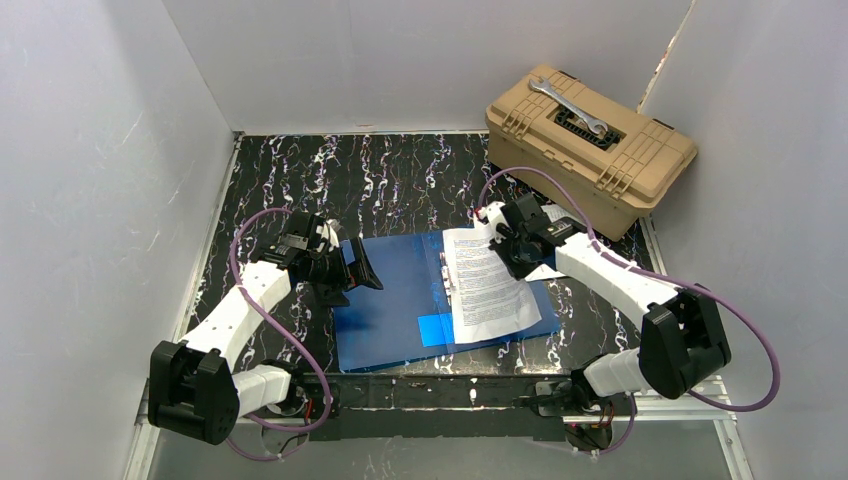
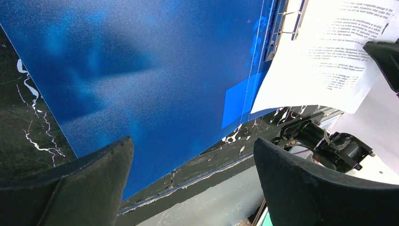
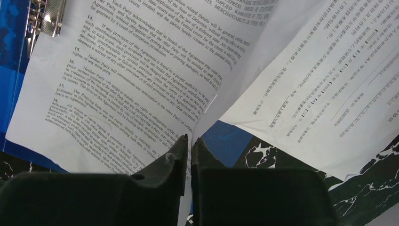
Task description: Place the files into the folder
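Observation:
The blue folder [image 1: 400, 290] lies open on the black marbled table, its metal clip [image 1: 445, 275] along the spine. The files [image 1: 490, 285] lie on its right half, one edge lifted. My right gripper [image 1: 500, 240] is at their far right edge. In the right wrist view it [image 3: 190, 141] is shut on the edge of a printed sheet [image 3: 122, 80], and a second sheet [image 3: 329, 94] lies beside it. My left gripper [image 1: 355, 268] is open and empty over the folder's left cover [image 2: 141, 70]. The left wrist view shows its wide gap [image 2: 193, 160] and the files [image 2: 320, 56].
A tan toolbox [image 1: 590, 145] with a metal wrench [image 1: 570, 105] on its lid stands at the back right, close behind the right arm. White walls enclose the table on three sides. The folder's near edge lies near the table's front edge [image 2: 197, 165].

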You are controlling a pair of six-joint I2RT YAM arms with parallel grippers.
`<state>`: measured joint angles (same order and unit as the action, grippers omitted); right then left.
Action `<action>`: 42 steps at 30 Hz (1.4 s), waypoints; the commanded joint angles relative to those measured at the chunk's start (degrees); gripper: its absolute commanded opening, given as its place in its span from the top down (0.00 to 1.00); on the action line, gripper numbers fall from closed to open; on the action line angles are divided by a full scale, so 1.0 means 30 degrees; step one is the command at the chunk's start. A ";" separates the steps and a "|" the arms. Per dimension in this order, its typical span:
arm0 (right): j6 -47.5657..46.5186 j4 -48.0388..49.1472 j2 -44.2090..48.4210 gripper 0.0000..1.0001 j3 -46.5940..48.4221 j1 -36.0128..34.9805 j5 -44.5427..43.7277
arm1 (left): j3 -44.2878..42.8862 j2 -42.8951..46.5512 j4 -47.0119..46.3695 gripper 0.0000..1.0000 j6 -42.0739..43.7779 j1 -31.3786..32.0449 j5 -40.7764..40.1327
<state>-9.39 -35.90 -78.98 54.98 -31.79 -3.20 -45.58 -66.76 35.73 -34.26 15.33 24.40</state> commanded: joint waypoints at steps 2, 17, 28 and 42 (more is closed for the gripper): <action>-0.0191 0.0189 0.0132 0.72 0.1019 -0.0094 -0.1511 | -0.0616 -0.0011 0.0628 0.02 0.0287 -0.0072 0.0130; 0.0319 -0.0017 0.0727 0.03 0.0856 -0.0092 -0.4242 | -0.0890 0.0096 0.0975 0.02 0.0352 -0.0072 -0.0077; 0.1808 0.0198 0.1648 0.07 0.1921 -0.0099 -0.1953 | -0.1054 0.0244 0.1188 0.02 0.0455 -0.0074 -0.0219; 0.7388 0.2006 -0.2242 0.28 0.3077 -0.2557 0.0116 | -0.2620 0.1541 0.3245 0.02 0.0699 -0.0075 -0.1432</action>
<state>5.91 -33.17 -82.52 60.93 -38.17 -4.40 -50.94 -64.29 41.91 -32.99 15.33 21.37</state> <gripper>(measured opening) 0.740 0.983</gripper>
